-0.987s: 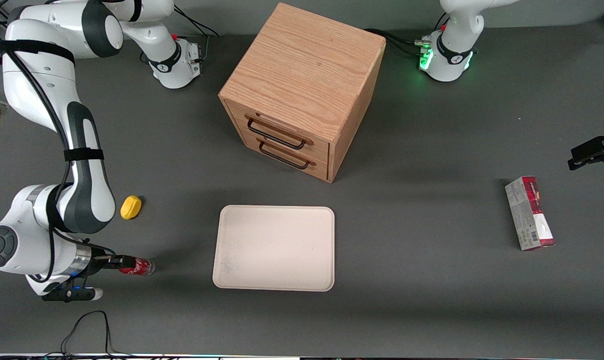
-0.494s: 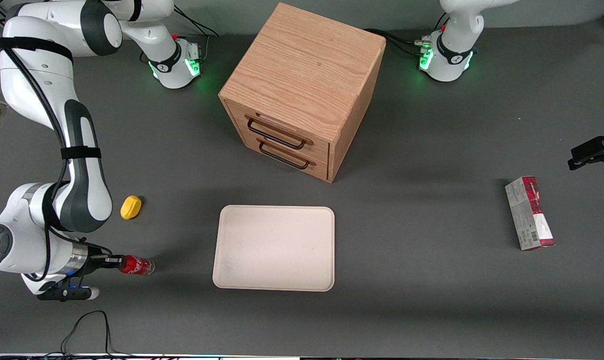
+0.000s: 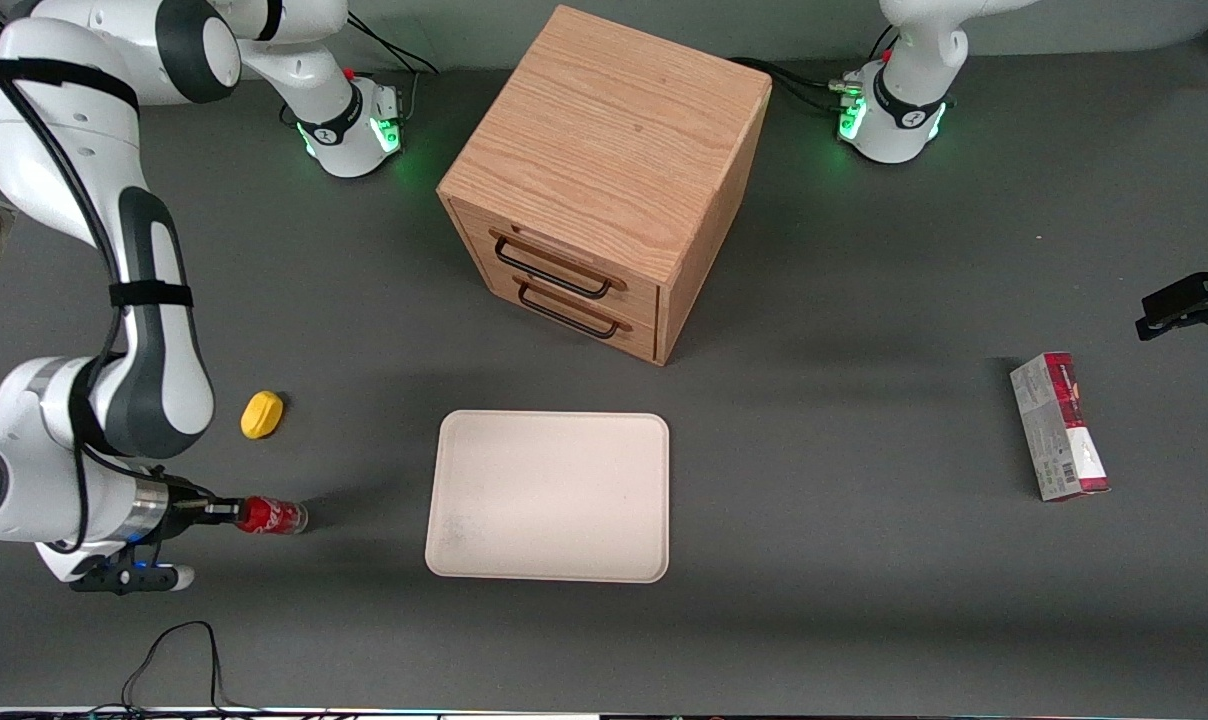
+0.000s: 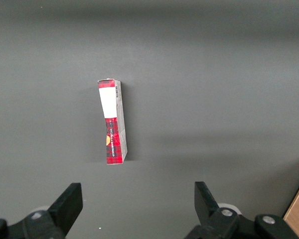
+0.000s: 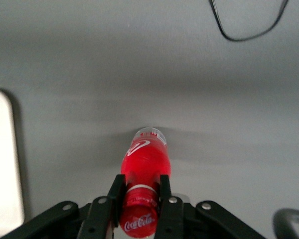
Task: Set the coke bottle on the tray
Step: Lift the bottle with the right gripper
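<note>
white arm (image 3: pixel 74 200) with dark grey joint bands, black cable, black-fingered tool (image 5: pixel 139 191), green-lit base.

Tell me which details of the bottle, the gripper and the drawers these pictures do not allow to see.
- Coke bottle: whether its base touches the table; neither view shows.
- Gripper shut on the bottle's neck: pads hidden, right wrist view.
- Wooden box: drawer contents hidden by closed fronts, front view.
- Tray: cut by edge, right wrist view.

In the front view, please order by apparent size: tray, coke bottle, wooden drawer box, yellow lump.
1. wooden drawer box
2. tray
3. coke bottle, shut in the gripper near the working arm's end
4. yellow lump, only slightly smaller
</note>
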